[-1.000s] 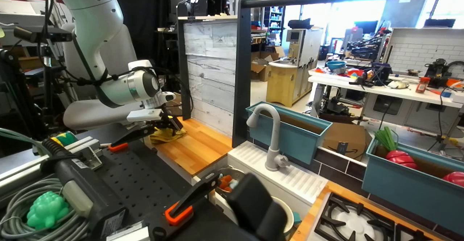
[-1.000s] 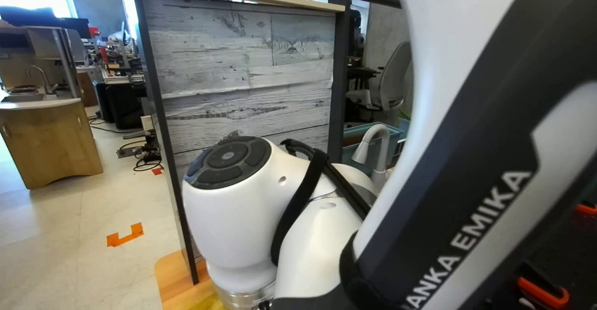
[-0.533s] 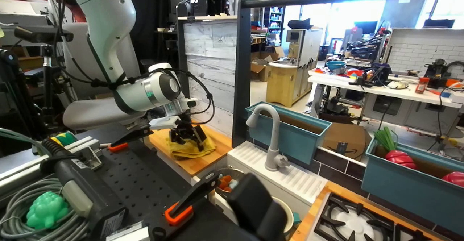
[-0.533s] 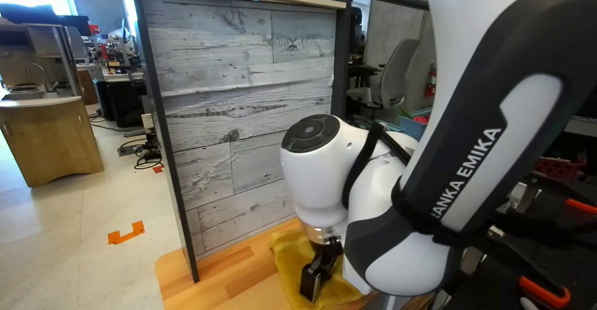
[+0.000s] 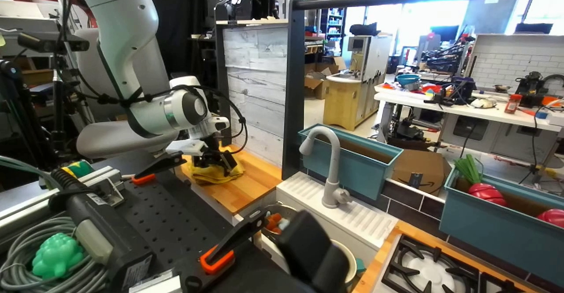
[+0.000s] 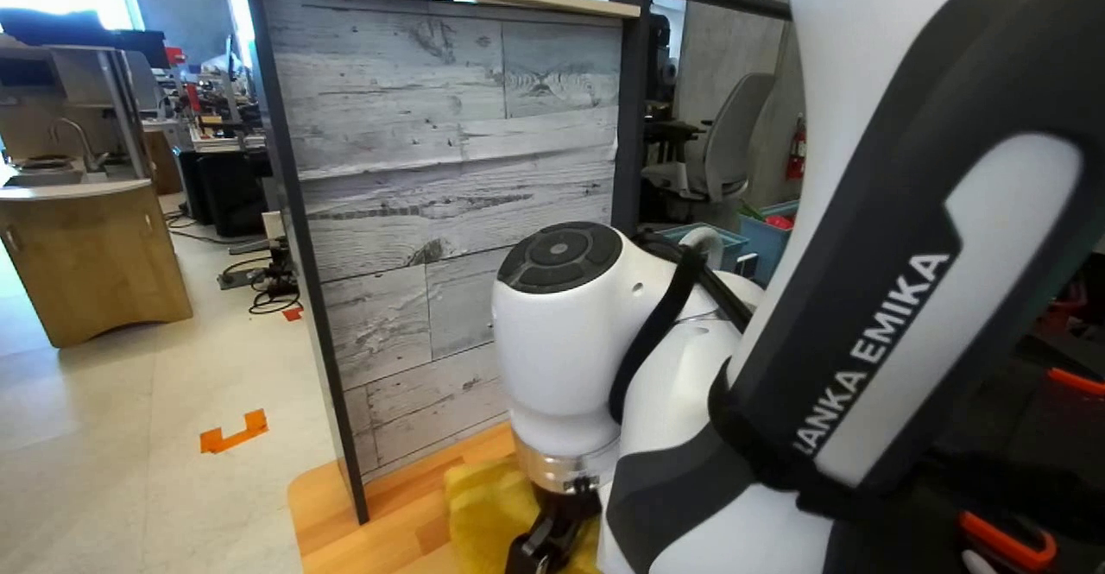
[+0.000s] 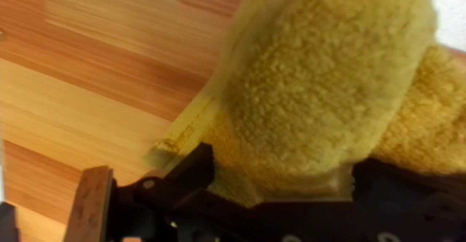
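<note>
A fluffy yellow cloth (image 5: 211,176) lies bunched on the wooden countertop (image 5: 257,169), and both exterior views show it. My black gripper (image 5: 216,161) points down onto the cloth, its fingers apart and in contact with it. Seen from an exterior view, a dark finger (image 6: 528,550) rests over the cloth (image 6: 483,509), with the lower part cut off by the frame edge. In the wrist view the gripper (image 7: 282,158) has its jaws wide, and cloth (image 7: 327,74) fills the space between and beyond them. No fold is pinched.
A whitewashed plank panel (image 6: 406,125) stands along the back of the countertop. To the side are a grey faucet (image 5: 333,165), a sink area and a teal planter (image 5: 498,227). A black clamp with an orange pad (image 5: 144,179) sits near the arm on a black perforated table (image 5: 172,213).
The gripper first swept toward the sink with the cloth moving along under it. Since then both have come part of the way back. The jaws have stayed wide.
</note>
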`<state>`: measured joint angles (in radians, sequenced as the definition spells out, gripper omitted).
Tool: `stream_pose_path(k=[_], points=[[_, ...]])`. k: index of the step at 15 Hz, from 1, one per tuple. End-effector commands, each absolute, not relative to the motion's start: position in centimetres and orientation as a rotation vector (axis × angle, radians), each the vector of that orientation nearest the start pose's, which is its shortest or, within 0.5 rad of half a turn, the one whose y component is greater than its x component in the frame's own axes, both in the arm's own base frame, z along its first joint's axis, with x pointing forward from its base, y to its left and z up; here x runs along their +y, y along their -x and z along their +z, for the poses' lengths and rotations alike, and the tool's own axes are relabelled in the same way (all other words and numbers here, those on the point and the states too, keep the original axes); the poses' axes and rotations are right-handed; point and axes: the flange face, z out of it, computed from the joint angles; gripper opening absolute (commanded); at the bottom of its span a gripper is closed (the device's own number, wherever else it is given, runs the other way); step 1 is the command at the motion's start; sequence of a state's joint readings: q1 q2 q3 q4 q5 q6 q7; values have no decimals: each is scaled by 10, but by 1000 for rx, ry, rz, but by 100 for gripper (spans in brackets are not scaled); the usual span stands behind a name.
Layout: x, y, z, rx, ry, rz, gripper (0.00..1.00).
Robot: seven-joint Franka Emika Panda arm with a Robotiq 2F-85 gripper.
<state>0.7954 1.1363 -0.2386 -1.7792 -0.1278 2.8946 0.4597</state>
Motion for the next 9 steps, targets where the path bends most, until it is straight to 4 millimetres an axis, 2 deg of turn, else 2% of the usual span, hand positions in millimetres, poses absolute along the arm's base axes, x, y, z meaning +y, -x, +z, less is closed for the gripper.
stream_pose_path(k=[1, 2, 4, 6, 9], points=[[378, -452, -98, -710, 3140, -182, 100], [391, -444, -106, -717, 3123, -173, 100], [382, -452, -111, -666, 3132, -164, 100], [343, -467, -111, -530, 3190, -159, 100], [299, -481, -94, -263, 3241, -143, 100]])
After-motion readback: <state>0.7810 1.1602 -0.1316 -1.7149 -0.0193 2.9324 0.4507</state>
